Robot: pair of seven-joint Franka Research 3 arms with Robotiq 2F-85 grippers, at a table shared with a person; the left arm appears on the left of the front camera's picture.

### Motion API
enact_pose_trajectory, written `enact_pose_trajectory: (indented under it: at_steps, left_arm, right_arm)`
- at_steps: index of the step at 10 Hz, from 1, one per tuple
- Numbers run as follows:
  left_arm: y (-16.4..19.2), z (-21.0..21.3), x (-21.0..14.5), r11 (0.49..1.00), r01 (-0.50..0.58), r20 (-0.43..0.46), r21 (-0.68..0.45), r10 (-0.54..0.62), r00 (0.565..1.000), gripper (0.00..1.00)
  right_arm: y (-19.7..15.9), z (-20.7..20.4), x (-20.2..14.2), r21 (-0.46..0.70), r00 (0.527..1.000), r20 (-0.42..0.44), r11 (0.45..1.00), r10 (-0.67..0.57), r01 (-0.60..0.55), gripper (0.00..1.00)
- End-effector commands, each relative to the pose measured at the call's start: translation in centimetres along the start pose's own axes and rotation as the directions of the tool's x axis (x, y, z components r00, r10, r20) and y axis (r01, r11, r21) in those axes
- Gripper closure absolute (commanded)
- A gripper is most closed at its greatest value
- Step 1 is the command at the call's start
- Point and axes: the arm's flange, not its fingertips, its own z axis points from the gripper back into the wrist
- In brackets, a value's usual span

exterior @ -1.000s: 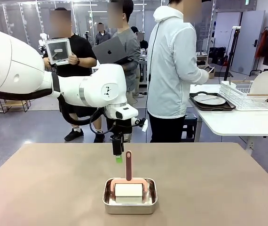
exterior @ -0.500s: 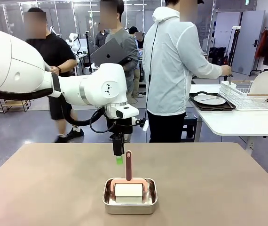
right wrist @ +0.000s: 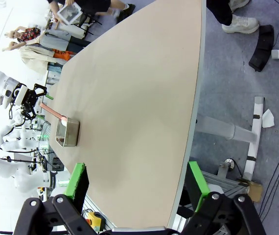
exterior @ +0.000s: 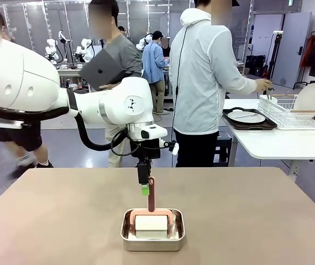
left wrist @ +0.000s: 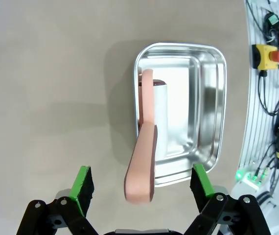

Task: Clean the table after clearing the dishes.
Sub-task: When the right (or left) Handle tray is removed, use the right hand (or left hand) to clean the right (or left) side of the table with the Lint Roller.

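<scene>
The taupe table [exterior: 47, 221] carries a small steel pan [exterior: 152, 236] holding a white roller with a pink handle [exterior: 151, 194] that stands upright. My left gripper [exterior: 145, 190] hangs just left of that handle's top. In the left wrist view the left gripper [left wrist: 142, 183] is open, its green pads either side of the handle's end [left wrist: 140, 178], apart from it. The dishes show as a white plate [exterior: 246, 116] on a dark tray [exterior: 263, 126] on the white side table. My right gripper [right wrist: 135, 178] stands open off the table's [right wrist: 139, 98] edge, holding nothing.
A person in a white jacket [exterior: 204, 83] stands at the white side table [exterior: 279, 144], one hand at a white dish rack [exterior: 290, 113] that holds an upright plate [exterior: 308, 98]. Other people walk behind. Cables and a control box [left wrist: 269, 54] lie past the table's edge.
My left gripper has shifted a little right and lower, closer to the roller's handle. The person's hand has reached the dish rack. People in the background have walked on.
</scene>
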Motion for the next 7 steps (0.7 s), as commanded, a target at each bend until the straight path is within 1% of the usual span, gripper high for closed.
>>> enact_pose_trajectory:
  at_steps: [1,3,4,5,6,7]
  left_arm:
    - [0.38,-0.08,1.03,0.998,0.004,0.009,-0.060,-0.003,1.000,0.00]
    - [0.68,-0.58,1.08,0.997,0.004,0.014,-0.082,-0.003,1.000,0.00]
    - [0.70,-0.56,1.06,0.996,0.003,0.008,-0.085,-0.002,1.000,0.12]
    - [0.69,-0.66,1.00,0.996,0.002,-0.002,-0.086,-0.002,1.000,0.19]
    - [0.70,-0.67,0.97,0.996,0.001,-0.003,-0.090,-0.001,1.000,0.31]
    - [0.61,-0.70,1.05,0.996,0.003,-0.005,-0.090,-0.003,1.000,0.38]
  right_arm:
    - [0.45,-0.10,-0.46,-0.014,1.000,-0.003,1.000,0.006,-0.006,0.00]
    - [0.45,-0.10,-0.46,-0.014,1.000,-0.003,1.000,0.006,-0.006,0.00]
    - [0.45,-0.10,-0.46,-0.014,1.000,-0.003,1.000,0.006,-0.006,0.00]
    - [0.45,-0.10,-0.46,-0.014,1.000,-0.003,1.000,0.006,-0.006,0.00]
    - [0.45,-0.10,-0.46,-0.014,1.000,-0.003,1.000,0.006,-0.006,0.00]
    - [0.45,-0.10,-0.46,-0.014,1.000,-0.003,1.000,0.006,-0.006,0.00]
